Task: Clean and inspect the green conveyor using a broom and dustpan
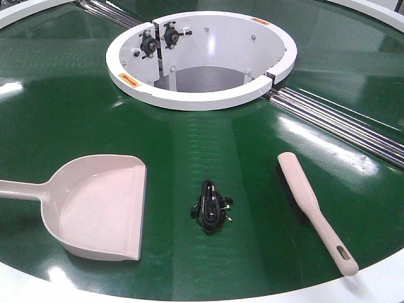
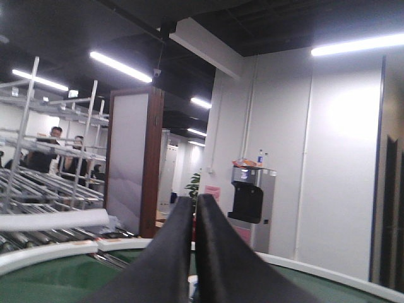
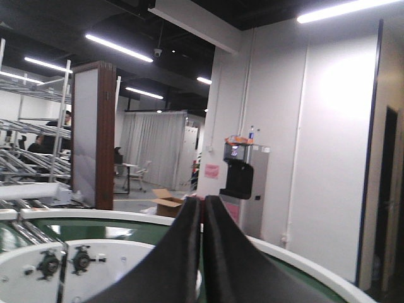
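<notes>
The green conveyor (image 1: 208, 151) fills the front view, glossy, with a white central ring (image 1: 202, 95). On it at the left lies the beige-pink dustpan (image 1: 101, 208), its handle running off the left edge. The broom (image 1: 312, 211) lies at the right, handle end toward the near rim. A small black tangled cable (image 1: 211, 207) rests between them. Neither gripper appears in the front view. In the left wrist view my left gripper (image 2: 194, 201) is shut with nothing in it, above the belt and aimed across the room. My right gripper (image 3: 204, 201) is likewise shut and holds nothing.
Steel rollers (image 1: 341, 123) run from the ring toward the right edge. The conveyor's white outer rim (image 1: 379, 284) curves along the near edge. Beyond the conveyor stand a water dispenser (image 2: 249, 202), metal racks (image 2: 44, 158) with people behind them, and a cardboard box (image 3: 165, 202).
</notes>
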